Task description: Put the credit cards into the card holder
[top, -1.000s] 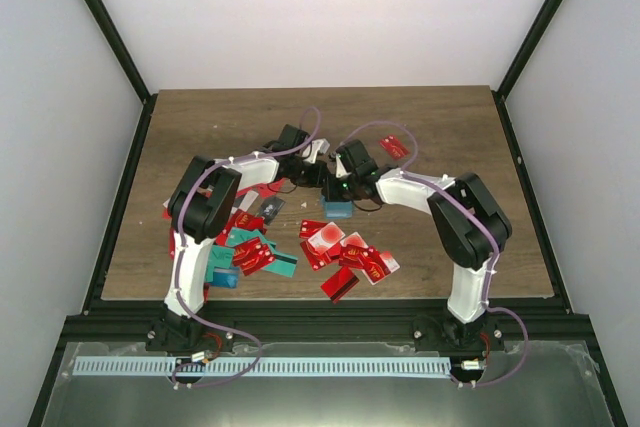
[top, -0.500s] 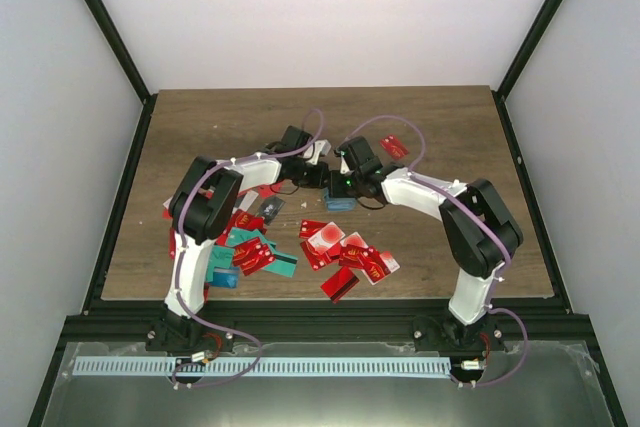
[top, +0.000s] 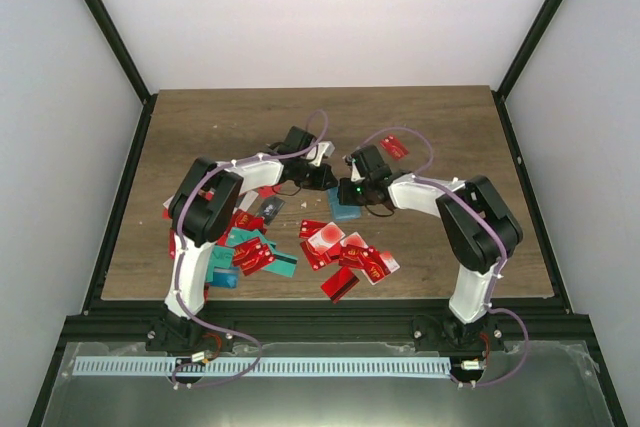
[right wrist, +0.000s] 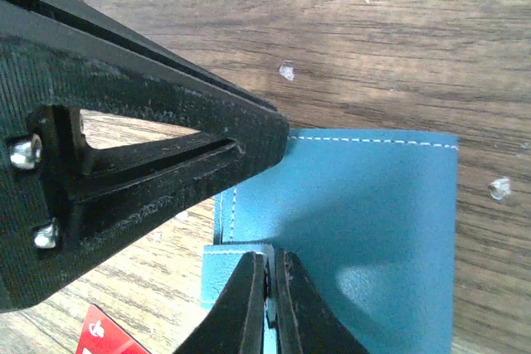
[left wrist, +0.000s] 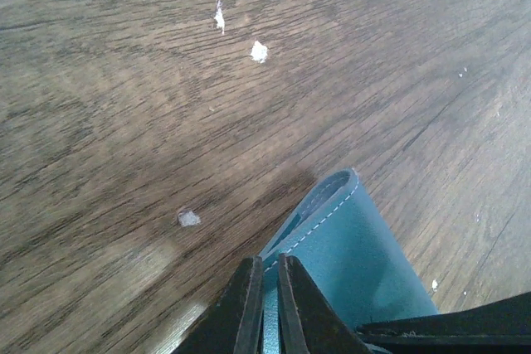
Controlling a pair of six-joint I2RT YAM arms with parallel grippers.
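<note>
The teal card holder (top: 343, 207) lies on the table between both arms. My left gripper (left wrist: 270, 283) is shut on one edge of the card holder (left wrist: 357, 254), whose folded flap lifts off the wood. My right gripper (right wrist: 270, 275) is shut on a thin inner flap of the card holder (right wrist: 373, 221), with the left gripper's black finger (right wrist: 149, 155) pressing at its corner. The credit cards (top: 250, 247), mostly red, lie scattered nearer the arm bases (top: 345, 255) and under the left arm. One red card (top: 396, 146) lies apart, behind the right gripper (top: 352, 192).
Small white specks (left wrist: 259, 51) dot the wooden table (top: 450, 127). A black frame edges the table, with white walls beyond it. A red card corner (right wrist: 104, 333) shows by the right gripper. Purple cables loop over both arms.
The right wrist has shifted a little to the right, and more of the card holder shows below the two grippers. The left arm has hardly moved.
</note>
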